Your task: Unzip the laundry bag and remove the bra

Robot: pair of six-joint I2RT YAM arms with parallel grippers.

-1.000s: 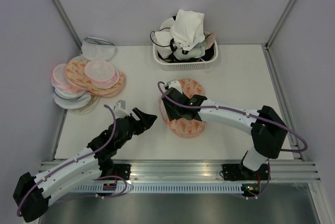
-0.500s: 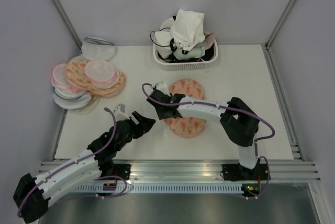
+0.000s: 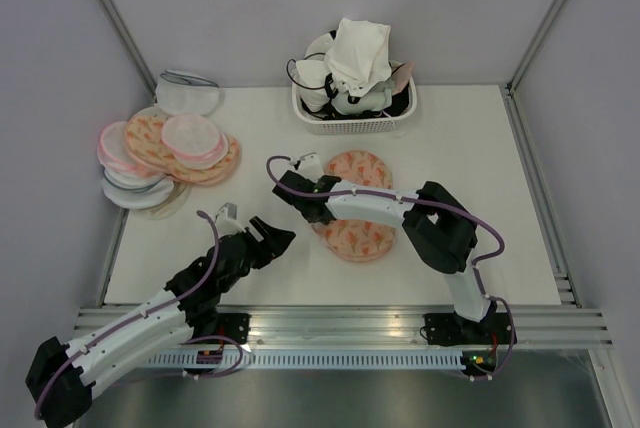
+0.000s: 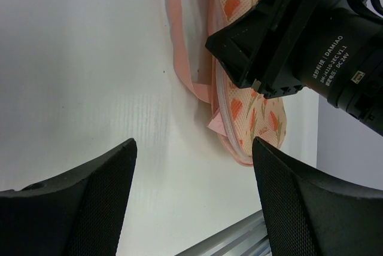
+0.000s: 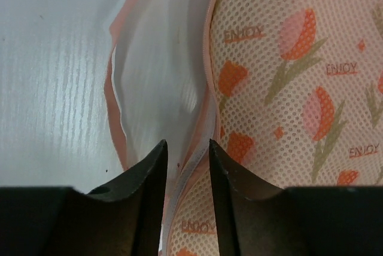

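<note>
- Top view: the laundry bag [image 3: 360,170] lies in the middle of the tabletop [image 3: 470,148], its long axis running near to far. My right tool [image 3: 312,206] is down at the bag's left edge, with that arm lying across the bag. My left tool [image 3: 268,231] hangs to the left and a little nearer, apart from the bag. The right arm is the closer one, so I judge the zip is its job. At the far edge a white basket [image 3: 350,126] holds white and dark garments heaped above its rim. At far left lies a pile of pouches [image 3: 170,148].
- Left wrist view: my left tool is spread wide, with only bare tabletop between its fingers. The bag lies beyond them under the right arm's black body, and pink edging [image 4: 182,70] trails beside it.
- Right wrist view: my right tool's fingers stand narrowly apart, astride the zip edge [image 5: 206,118] where the printed dome meets a pale see-through panel [image 5: 155,82]. I cannot tell whether they pinch it or only flank it.
- I see the bra in no view and judge it is inside the bag. How far the zip is open I cannot tell.
</note>
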